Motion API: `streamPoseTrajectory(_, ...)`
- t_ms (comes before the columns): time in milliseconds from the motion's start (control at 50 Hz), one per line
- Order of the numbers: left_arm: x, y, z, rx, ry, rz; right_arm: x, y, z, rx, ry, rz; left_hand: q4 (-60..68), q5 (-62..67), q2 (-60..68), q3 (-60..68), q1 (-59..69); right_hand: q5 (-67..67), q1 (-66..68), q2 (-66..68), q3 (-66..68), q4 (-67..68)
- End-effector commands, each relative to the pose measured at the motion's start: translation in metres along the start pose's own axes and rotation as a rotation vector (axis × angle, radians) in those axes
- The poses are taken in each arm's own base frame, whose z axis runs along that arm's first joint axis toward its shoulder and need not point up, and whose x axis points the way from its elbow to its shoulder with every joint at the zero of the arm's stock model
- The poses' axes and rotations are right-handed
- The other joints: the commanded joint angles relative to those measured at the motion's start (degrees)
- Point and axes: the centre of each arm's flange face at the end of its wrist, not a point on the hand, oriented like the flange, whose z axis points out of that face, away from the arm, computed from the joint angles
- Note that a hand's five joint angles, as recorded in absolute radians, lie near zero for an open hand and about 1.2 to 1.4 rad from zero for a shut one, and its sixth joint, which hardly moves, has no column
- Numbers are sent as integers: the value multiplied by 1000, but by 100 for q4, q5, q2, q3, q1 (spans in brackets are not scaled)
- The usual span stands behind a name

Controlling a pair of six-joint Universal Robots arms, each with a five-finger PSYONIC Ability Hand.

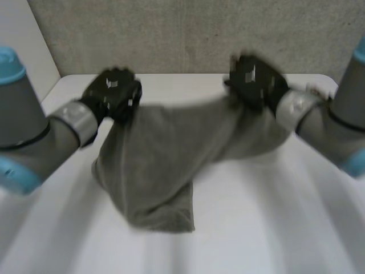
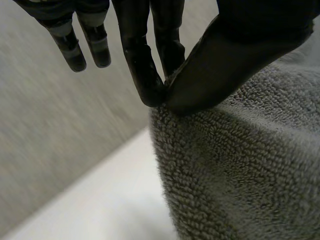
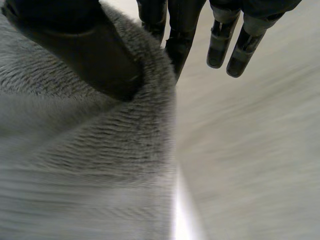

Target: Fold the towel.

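- The left arm [image 1: 34, 134] comes in from the left, over the table's edge.
- The left hand [image 1: 114, 91] is up at the far left of the table. In its wrist view the thumb [image 2: 225, 65] and two fingers [image 2: 145, 70] pinch the towel's top corner, while the other fingers stick out straight and free.
- The grey towel [image 1: 165, 165] hangs between the two hands. Its top edge sags a little from one hand to the other. Its lower end lies bunched on the white table [image 1: 274, 217], near the middle and closer to the left hand.
- The right hand [image 1: 256, 83] is up at the far right and grips the towel's other top corner. In its wrist view the thumb [image 3: 85, 50] presses the cloth against fingers behind the edge, and the remaining fingers are clear of it.
- The right arm [image 1: 336, 125] comes in from the right.
- A grey wall [image 1: 182, 34] stands behind the table.
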Motion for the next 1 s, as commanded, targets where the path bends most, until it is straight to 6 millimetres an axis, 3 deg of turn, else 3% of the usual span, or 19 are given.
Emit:
streamPoseTrajectory(20,-41,-91,30,438,-271,51,107,-108,-1,411,557,-115,-311,421,398,-276,849,397,511,578,-265,-437)
streamPoseTrajectory(40,-41,-92,30,440,-272,51,121,-127,-13,506,626,-88,-311,421,398,-276,849,397,511,578,-265,-437)
streamPoseTrajectory(80,-57,-154,-4,724,-413,59,124,-134,-20,547,628,-61,-311,421,398,-276,849,397,511,578,-265,-437)
streamPoseTrajectory(100,-57,-154,-4,725,-413,59,122,-131,-23,550,596,-45,-311,421,398,-276,849,397,511,578,-265,-437)
streamPoseTrajectory(140,-59,-179,-33,855,-430,87,114,-123,-22,532,550,-44,-311,421,398,-276,849,397,511,578,-265,-437)
streamPoseTrajectory(200,-55,-176,-36,846,-395,106,94,-104,-24,471,444,-31,-311,421,398,-276,849,397,511,578,-265,-437)
streamPoseTrajectory(280,-45,-134,-26,709,-270,136,61,-65,-25,323,303,-9,-311,421,398,-276,849,397,511,578,-265,-437)
streamPoseTrajectory(340,-35,-98,-22,595,-208,123,52,-52,-26,274,273,-15,-311,421,398,-276,849,397,511,578,-265,-437)
streamPoseTrajectory(400,-25,-61,-17,485,-164,100,33,-21,-30,180,224,-38,-311,421,398,-276,849,397,511,578,-265,-437)
streamPoseTrajectory(420,-25,-61,-17,484,-164,100,23,-6,-33,138,195,-43,-311,421,398,-276,849,397,511,578,-265,-437)
streamPoseTrajectory(440,-19,-41,-16,428,-152,88,11,7,-36,99,162,-46,-311,421,398,-276,849,397,511,578,-265,-437)
streamPoseTrajectory(460,-14,-20,-14,367,-138,78,11,7,-36,99,162,-46,-311,421,398,-276,849,397,511,578,-265,-437)
streamPoseTrajectory(480,-14,-20,-14,367,-138,78,-2,17,-39,68,124,-38,-311,421,398,-276,849,397,511,578,-265,-437)
streamPoseTrajectory(520,-3,21,-14,245,-111,67,-15,27,-42,41,86,-27,-311,421,398,-276,849,397,511,578,-265,-437)
streamPoseTrajectory(580,4,41,-15,184,-95,71,-37,44,-49,-12,25,4,-311,421,398,-276,849,397,511,578,-265,-437)
streamPoseTrajectory(620,14,78,-17,61,-69,95,-45,53,-52,-42,3,25,-311,421,398,-276,849,397,511,578,-265,-437)
streamPoseTrajectory(680,23,104,-21,-28,-44,130,-60,68,-56,-93,-36,59,-311,421,398,-276,849,397,511,578,-265,-437)
streamPoseTrajectory(820,33,126,-29,-148,-28,142,-76,81,-64,-156,-77,98,-311,421,398,-276,849,397,511,578,-265,-437)
streamPoseTrajectory(1000,20,105,-33,-130,-144,161,-75,75,-68,-165,-86,109,-311,421,398,-276,849,397,511,578,-265,-437)
